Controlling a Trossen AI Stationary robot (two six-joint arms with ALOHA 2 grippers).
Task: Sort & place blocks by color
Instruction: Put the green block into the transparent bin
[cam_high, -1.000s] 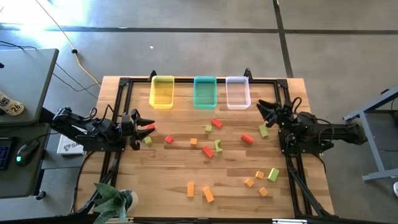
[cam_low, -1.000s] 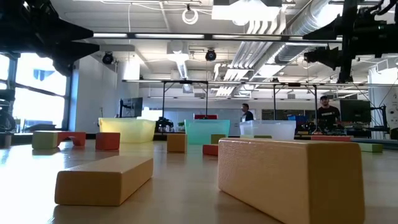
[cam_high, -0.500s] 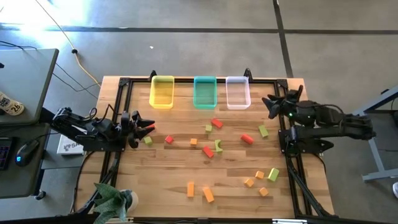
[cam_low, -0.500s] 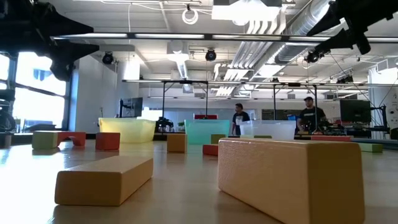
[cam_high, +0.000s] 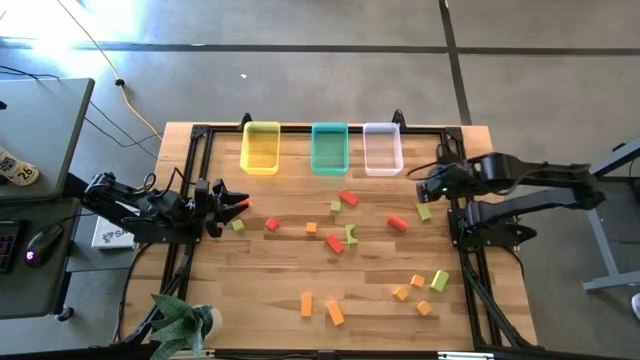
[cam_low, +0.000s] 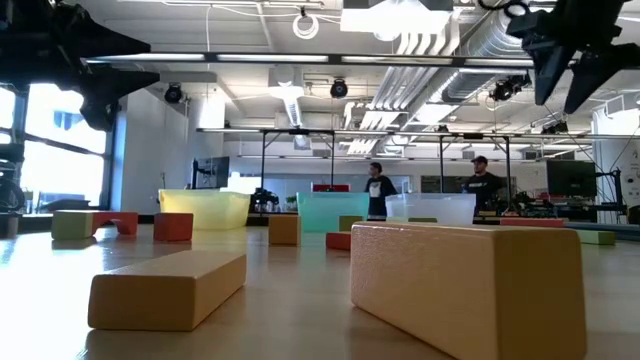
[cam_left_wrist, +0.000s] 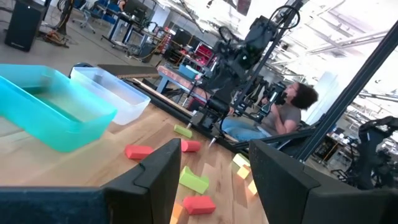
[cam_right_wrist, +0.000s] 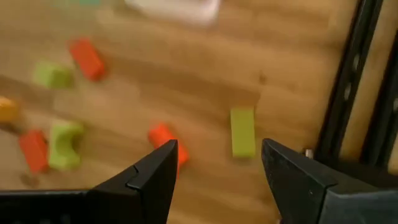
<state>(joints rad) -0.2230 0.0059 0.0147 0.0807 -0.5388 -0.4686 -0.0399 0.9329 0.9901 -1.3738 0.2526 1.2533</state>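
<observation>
High view, bins: yellow bin (cam_high: 261, 148), teal bin (cam_high: 329, 148), clear bin (cam_high: 382, 149) in a far-edge row, contents none seen.
High view, blocks (cam_high: 346, 236): scattered mid-table and near right.
Left wrist, left gripper (cam_left_wrist: 211, 186): spread open, holding nothing, at left edge.
Right wrist, right gripper (cam_right_wrist: 217, 180): spread open above green bar (cam_right_wrist: 242, 132).

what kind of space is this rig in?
Likely an open robotics lab or workshop: exposed ceiling ducts, other framed benches behind the table, two people standing at the back, a computer desk beside the rig.
</observation>
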